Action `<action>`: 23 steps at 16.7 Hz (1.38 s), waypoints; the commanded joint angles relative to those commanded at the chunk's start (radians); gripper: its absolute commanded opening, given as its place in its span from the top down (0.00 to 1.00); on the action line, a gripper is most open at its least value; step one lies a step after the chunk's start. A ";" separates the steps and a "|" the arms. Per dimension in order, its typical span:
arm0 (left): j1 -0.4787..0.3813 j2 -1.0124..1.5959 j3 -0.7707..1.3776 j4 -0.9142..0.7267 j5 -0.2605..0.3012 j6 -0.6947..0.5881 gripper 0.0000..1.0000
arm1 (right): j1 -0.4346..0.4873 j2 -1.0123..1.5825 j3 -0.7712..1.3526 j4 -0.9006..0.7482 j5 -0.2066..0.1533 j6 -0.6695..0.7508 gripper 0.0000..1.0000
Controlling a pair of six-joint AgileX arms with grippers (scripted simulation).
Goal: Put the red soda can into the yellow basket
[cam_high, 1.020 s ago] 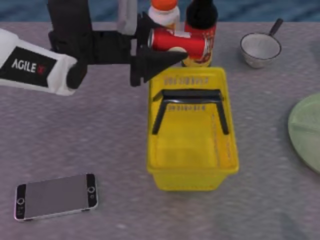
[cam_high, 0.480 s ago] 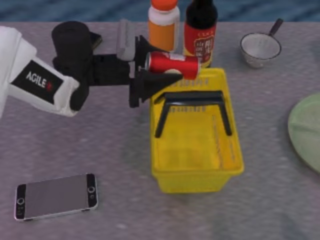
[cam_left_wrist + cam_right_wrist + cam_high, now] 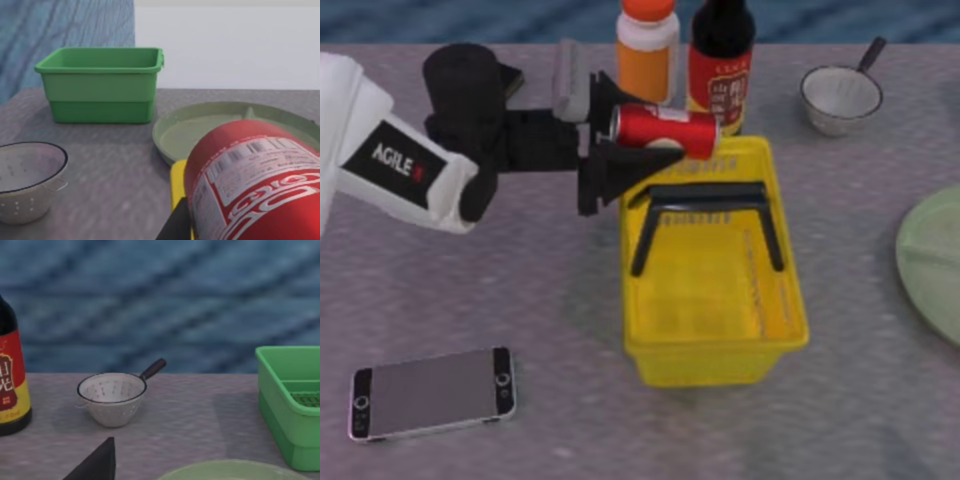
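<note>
Can trouble is possible: the red soda can (image 3: pixel 665 129) is pinched sideways by the left gripper (image 3: pixel 638 128) jaws over the yellow basket (image 3: pixel 712 290) far rim, so it could be dropped outside

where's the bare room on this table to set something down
Bare patches: between the phone and the left gripper, and between the yellow basket and green plate. Crowded: the far edge, with white bottle, dark bottle, strainer and held red soda can.
</note>
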 joint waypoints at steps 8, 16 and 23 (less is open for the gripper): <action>0.000 0.000 0.000 0.000 0.000 0.000 0.00 | 0.000 0.000 0.000 0.000 0.000 0.000 0.00; 0.000 -0.014 -0.003 -0.008 -0.010 -0.003 0.00 | 0.005 0.010 0.010 -0.009 -0.001 -0.006 0.00; 0.082 -0.379 -0.149 -0.177 -0.229 -0.101 0.00 | 0.133 0.369 0.364 -0.291 -0.006 -0.202 0.00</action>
